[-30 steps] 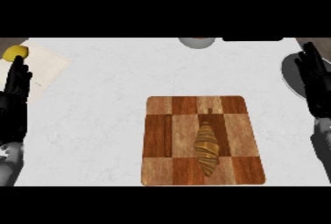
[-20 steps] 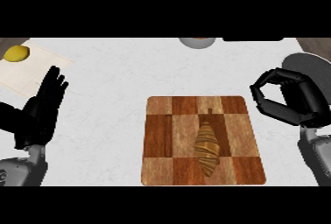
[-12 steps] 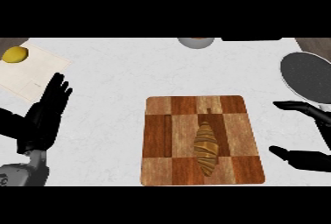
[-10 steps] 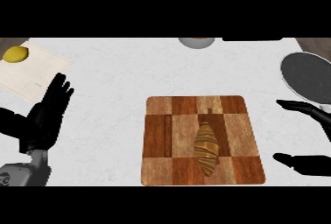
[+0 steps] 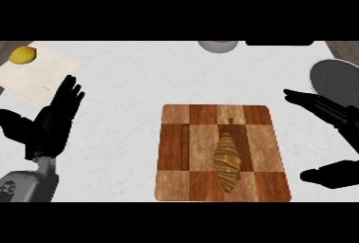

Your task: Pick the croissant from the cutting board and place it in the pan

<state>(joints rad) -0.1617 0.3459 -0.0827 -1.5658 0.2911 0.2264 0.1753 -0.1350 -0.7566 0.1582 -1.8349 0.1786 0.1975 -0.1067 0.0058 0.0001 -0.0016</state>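
Your right hand (image 5: 335, 137) has slid a bit closer to the cutting board (image 5: 175, 156), thumb and fingers spread wide so it can go around the croissant (image 5: 227, 160). That long, brown, stripy roll lies on the board. Your left hand (image 5: 51, 126) rests flat and open. Farther off, the dark pan (image 5: 338, 81) waits.

the right hand (image 5: 329, 118) has dropped from over the pan (image 5: 336, 81) to beside the cutting board (image 5: 175, 156), fingers spread.
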